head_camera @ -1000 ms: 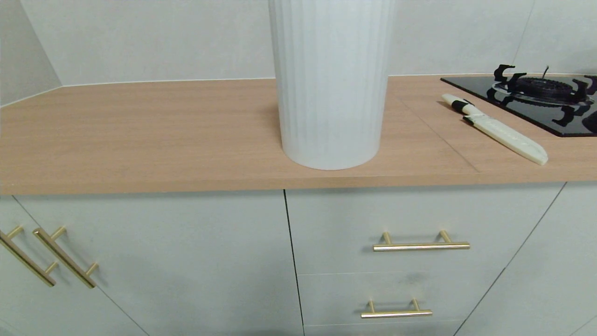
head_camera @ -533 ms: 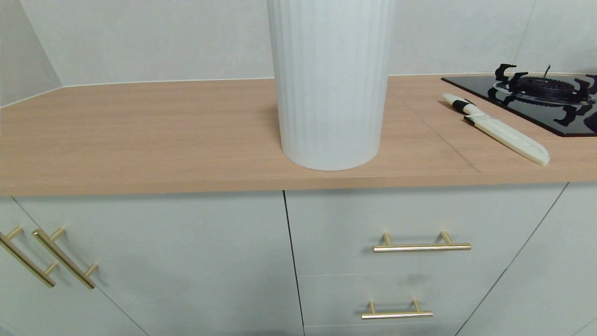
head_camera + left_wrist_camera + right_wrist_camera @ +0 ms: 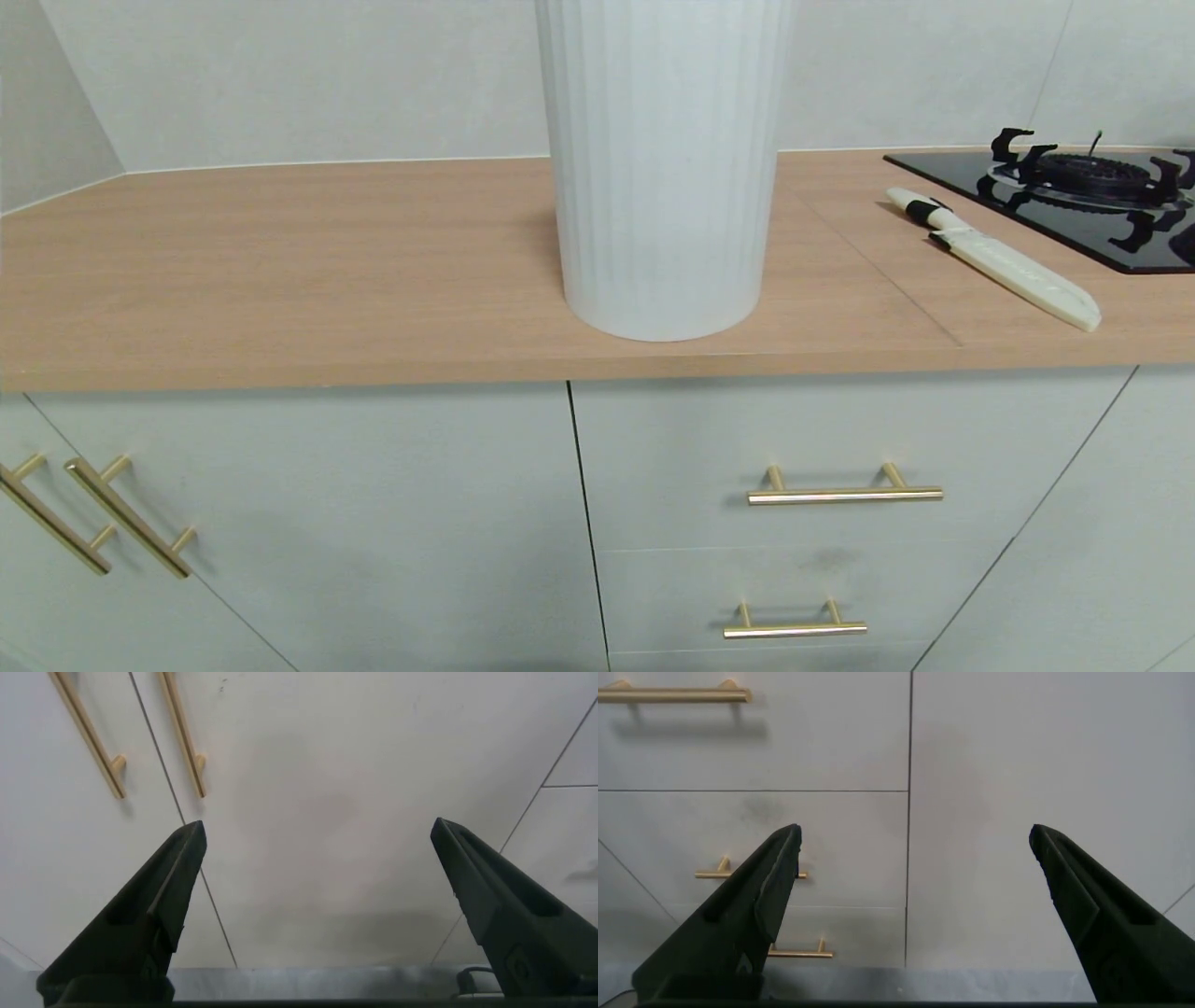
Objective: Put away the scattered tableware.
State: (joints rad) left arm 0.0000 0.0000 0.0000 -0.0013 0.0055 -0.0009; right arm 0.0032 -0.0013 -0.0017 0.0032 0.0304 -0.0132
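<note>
Head view: knife (image 3: 992, 257) flat on table (image 3: 280, 271) between white ribbed bin (image 3: 661, 168) and stove (image 3: 1074, 215). Left wrist: left claw (image 3: 316, 831) wide, facing cupboard door handles (image 3: 183, 735). Right wrist: right claw (image 3: 913, 833) wide, facing drawer handles (image 3: 673, 694).

A tall white ribbed plastic container (image 3: 661, 168) stands mid-way along the pale wooden countertop (image 3: 280, 271), close to its front edge. To its right, well apart, a cream-white knife with a black band (image 3: 994, 259) lies aslant on the counter, just before the black glass gas hob (image 3: 1074, 201) at far right. Below, right of centre, a long brass bar handle (image 3: 843, 493) sits above a shorter brass bar handle (image 3: 794, 627). A pair of brass door handles (image 3: 128, 516) is at lower left.
</note>
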